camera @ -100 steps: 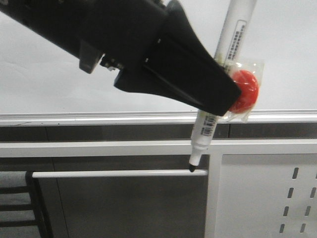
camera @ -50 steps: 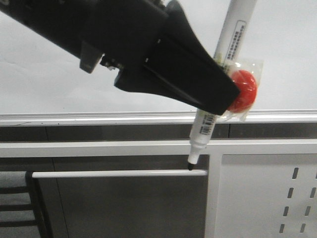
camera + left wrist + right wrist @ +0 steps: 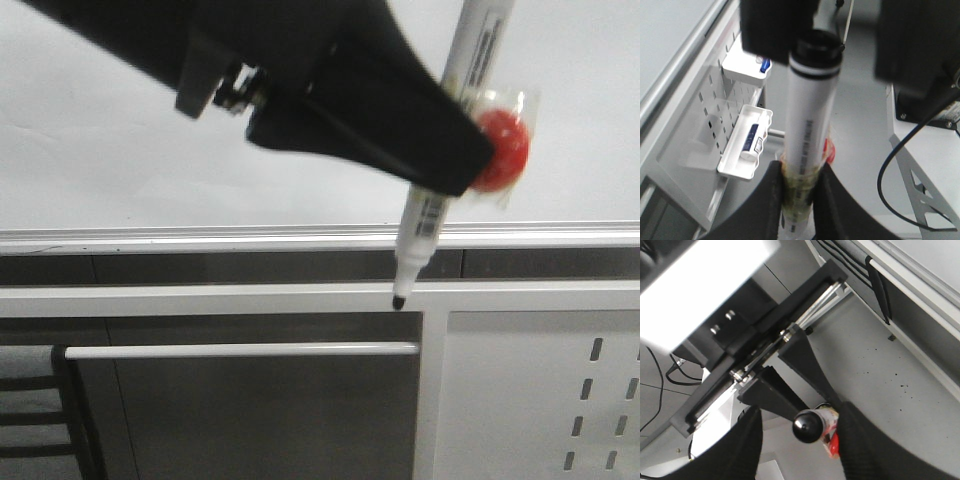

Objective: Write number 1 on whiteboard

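Note:
The whiteboard [image 3: 120, 150] fills the upper front view, with its silver rail [image 3: 200, 238] along the lower edge. No number 1 shows on it. My left gripper [image 3: 470, 160] is shut on a white marker [image 3: 425, 220] that has a red piece [image 3: 505, 150] taped to it. The marker's black tip [image 3: 400, 300] points down, below the rail. In the left wrist view the fingers [image 3: 772, 200] clamp the barrel [image 3: 810, 115]. My right gripper [image 3: 800, 440] is open. The marker's black end [image 3: 808, 426] shows between its fingers, and I cannot tell how far off it is.
A white perforated panel [image 3: 540, 400] stands below the whiteboard at the right, with white holders [image 3: 747, 145] hung on it that carry other markers. A white horizontal bar [image 3: 240, 350] runs below the rail. A black cable [image 3: 900, 165] hangs beside the left arm.
My left gripper and the marker have risen and shifted slightly right. The tip has come up from the white bar to just under the frame rail.

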